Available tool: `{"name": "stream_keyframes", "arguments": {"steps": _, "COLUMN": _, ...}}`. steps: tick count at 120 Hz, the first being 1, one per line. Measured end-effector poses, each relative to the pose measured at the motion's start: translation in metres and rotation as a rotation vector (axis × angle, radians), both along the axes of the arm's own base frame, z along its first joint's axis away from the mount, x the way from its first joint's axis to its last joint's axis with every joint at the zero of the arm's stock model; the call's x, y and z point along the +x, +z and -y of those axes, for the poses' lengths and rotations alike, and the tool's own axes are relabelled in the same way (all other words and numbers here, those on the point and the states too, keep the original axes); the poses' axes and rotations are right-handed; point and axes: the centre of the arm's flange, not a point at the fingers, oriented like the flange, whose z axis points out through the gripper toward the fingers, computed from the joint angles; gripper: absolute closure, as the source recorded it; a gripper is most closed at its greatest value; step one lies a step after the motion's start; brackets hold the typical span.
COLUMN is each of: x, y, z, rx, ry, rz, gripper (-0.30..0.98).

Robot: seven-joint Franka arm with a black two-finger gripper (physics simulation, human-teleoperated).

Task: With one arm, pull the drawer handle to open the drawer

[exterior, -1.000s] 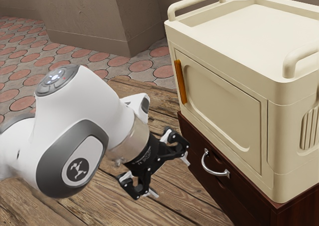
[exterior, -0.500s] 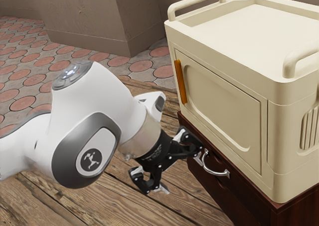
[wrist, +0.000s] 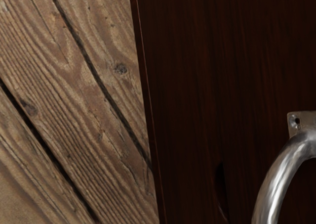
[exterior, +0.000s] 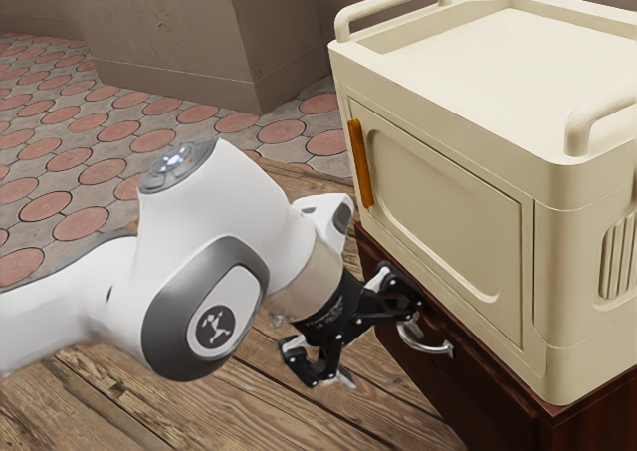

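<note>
Claw: open [exterior: 380,349], its fingers spread wide, just below the exterior view's centre; the upper finger overlapped the handle's end there, contact unclear
Handle: silver and curved [exterior: 428,347], on the dark drawer front [exterior: 460,379], lower right of the exterior view's centre
Drawer: looked slightly open
Box: cream [exterior: 448,207], on top of the dark cabinet [exterior: 597,411], at the exterior view's right
Counter: wooden planks [exterior: 224,401], lower part of the exterior view

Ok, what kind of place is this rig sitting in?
Probably a patio or courtyard, maybe a rustic ground-floor room; I can't settle which. Signs: round reddish pavers set in grey stone, a plain brown wall, and a weathered plank tabletop.
</note>
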Motion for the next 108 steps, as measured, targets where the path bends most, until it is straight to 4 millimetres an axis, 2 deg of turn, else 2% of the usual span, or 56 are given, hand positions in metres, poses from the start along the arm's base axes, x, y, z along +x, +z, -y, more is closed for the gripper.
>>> {"name": "stream_keyframes", "arguments": {"steps": 37, "x": 0.003, "y": 0.0, "z": 0.0, "rx": 0.009, "ry": -0.002, "rz": 0.023, "gripper": 0.0}}
{"name": "stream_keyframes", "arguments": {"steps": 108, "x": -0.013, "y": -0.006, "z": -0.001, "rx": 0.051, "ry": 0.009, "rz": 0.019, "gripper": 0.0}}
